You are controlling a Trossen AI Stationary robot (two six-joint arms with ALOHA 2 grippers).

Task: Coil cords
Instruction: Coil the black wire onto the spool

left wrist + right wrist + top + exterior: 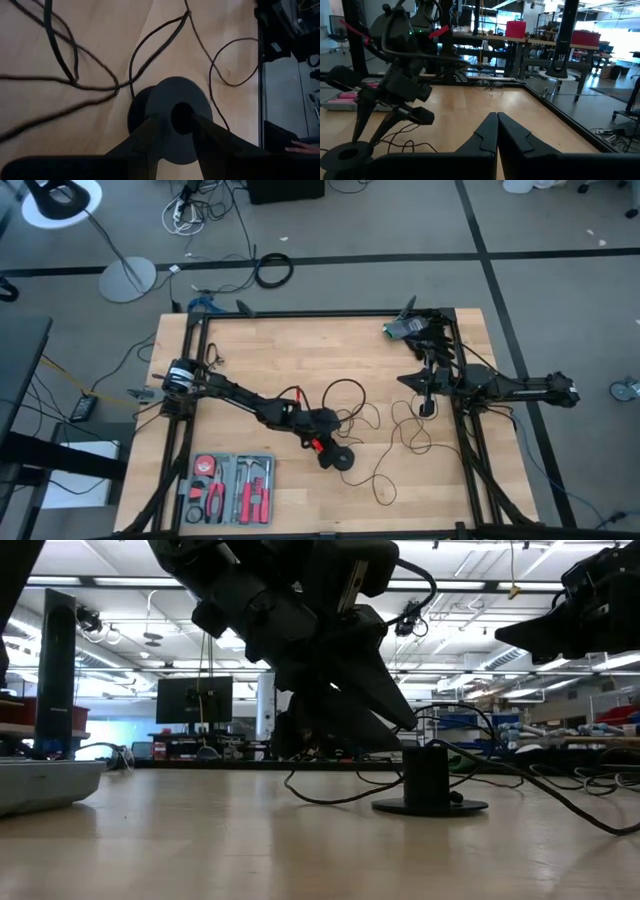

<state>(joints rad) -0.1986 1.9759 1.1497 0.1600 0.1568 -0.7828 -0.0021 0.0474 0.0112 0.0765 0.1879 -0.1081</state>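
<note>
Over the puck (172, 117) at table (300, 340) front: left tool (335, 458) at its hub, part open; cord (345, 395) sprawling beyond. Right tool (497, 131) closed, idling. Next: winding slack round hub.

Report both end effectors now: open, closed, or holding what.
Left end effector: part open, just above the upright post of the round black puck.
Right end effector: closed, holding nothing, raised above the table.

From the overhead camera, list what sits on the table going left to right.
Tool tray → left hand at the round black puck → loose black cord → right hand near the table's right edge.
</note>
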